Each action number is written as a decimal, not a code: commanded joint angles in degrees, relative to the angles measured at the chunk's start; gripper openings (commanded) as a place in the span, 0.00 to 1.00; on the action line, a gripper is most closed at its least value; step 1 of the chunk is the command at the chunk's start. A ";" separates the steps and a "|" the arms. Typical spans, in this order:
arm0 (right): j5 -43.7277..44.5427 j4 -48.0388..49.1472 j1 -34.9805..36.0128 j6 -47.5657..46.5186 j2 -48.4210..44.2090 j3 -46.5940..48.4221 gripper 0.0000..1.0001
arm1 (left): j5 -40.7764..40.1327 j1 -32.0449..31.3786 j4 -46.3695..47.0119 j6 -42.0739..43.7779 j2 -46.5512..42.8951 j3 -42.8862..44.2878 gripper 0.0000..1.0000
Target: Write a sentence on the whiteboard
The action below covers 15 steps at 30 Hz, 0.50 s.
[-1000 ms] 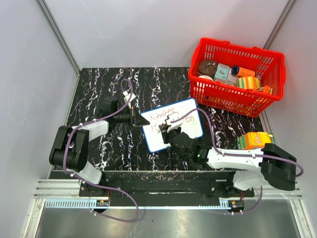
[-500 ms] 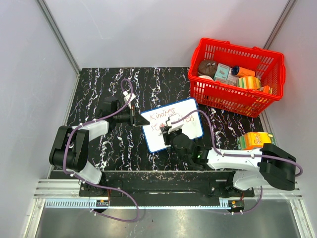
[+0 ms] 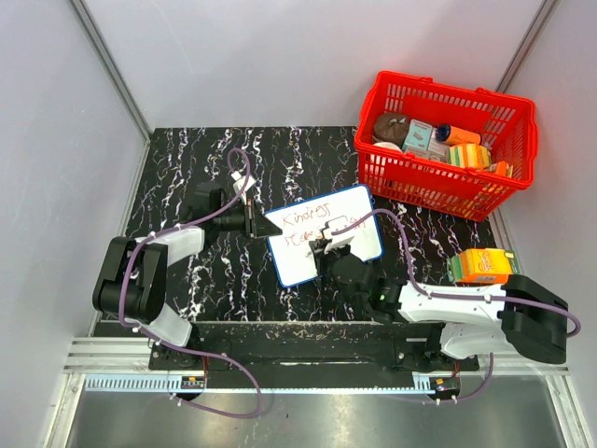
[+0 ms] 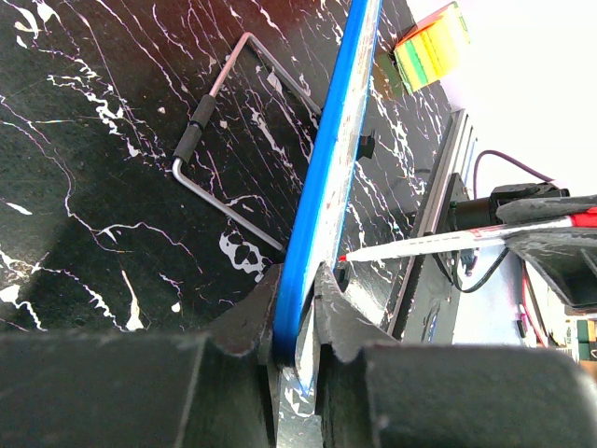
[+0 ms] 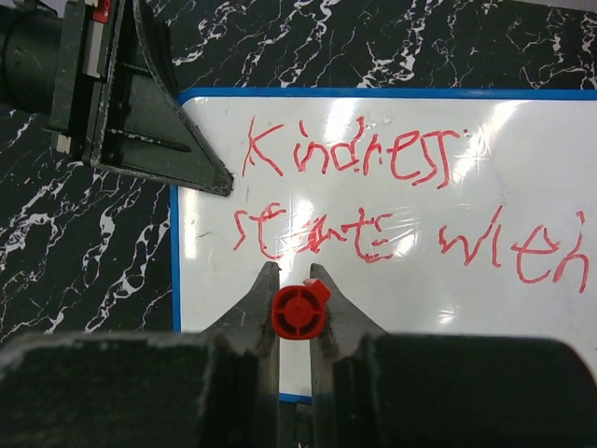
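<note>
— Where was the small white rectangular whiteboard with the thin blue frame (image 3: 297,266) found?
— It was seen mid-table on the black, white-veined tabletop (image 3: 187,168). Its left edge was pinched by the left gripper (image 4: 298,280), whose jaws were pressed against the frame.
— And the pen?
— A slim white marker with a red end (image 5: 298,313) was clamped in the right gripper (image 5: 294,273). The jaws were closed tight on the barrel, over the bare lower part of the board.
— What could be read?
— Two lines of the thin red handwritten sentence (image 5: 350,154) were made out: roughly "Kindness", then "starts with".
— How was the step judged best done?
— A third line was judged due. The tip was best lowered onto the blank strip under "starts". Only light pressure was advised, so that the board would not be pushed out of the left grip. The strokes were to be kept clear of the ink above, lest it be smeared.
</note>
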 commanded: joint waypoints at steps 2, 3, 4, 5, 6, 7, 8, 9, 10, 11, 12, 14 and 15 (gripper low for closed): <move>3.72 2.55 0.46 -1.05 -2.46 1.09 0.00 | -16.32 0.35 -0.83 10.12 2.24 0.12 0.00; 3.98 2.81 0.37 -1.32 -2.03 1.26 0.00 | -16.32 0.35 -0.83 10.12 2.24 0.12 0.00; 3.99 3.25 0.37 -1.41 -1.94 1.35 0.00 | -16.23 0.35 -0.75 10.20 2.24 0.12 0.00; 4.25 3.43 0.37 -1.49 -1.76 1.61 0.00 | -16.23 0.35 -0.83 10.21 2.16 0.12 0.00; 4.60 3.52 0.29 -1.49 -0.98 1.88 0.00 | -16.15 0.35 -0.83 10.12 2.24 0.03 0.00; 4.78 3.60 0.29 -1.49 -0.62 2.05 0.00 | -16.23 0.35 -0.83 10.20 2.24 0.12 0.00; 5.04 3.60 0.29 -1.76 -0.10 2.23 0.00 | -16.23 0.35 -0.75 10.12 2.16 0.03 0.00; 5.21 3.69 0.20 -1.67 0.52 2.41 0.00 | -16.15 0.35 -0.83 10.20 2.16 0.12 0.00; 5.22 4.21 0.28 -1.84 0.79 2.49 0.00 | -16.32 0.35 -0.83 10.21 2.24 0.12 0.00; 5.39 4.31 0.20 -1.85 0.96 2.58 0.00 | -16.23 0.35 -0.83 10.21 2.24 0.12 0.00; 5.31 4.48 0.20 -1.85 0.96 2.50 0.00 | -16.15 0.35 -0.83 10.21 2.16 0.12 0.00; 5.39 5.01 0.11 -1.76 0.79 2.50 0.00 | -16.23 0.35 -0.83 10.21 2.16 0.12 0.00; 5.48 5.27 0.11 -1.84 0.79 2.50 0.00 | -16.23 0.35 -0.83 10.21 2.24 0.12 0.00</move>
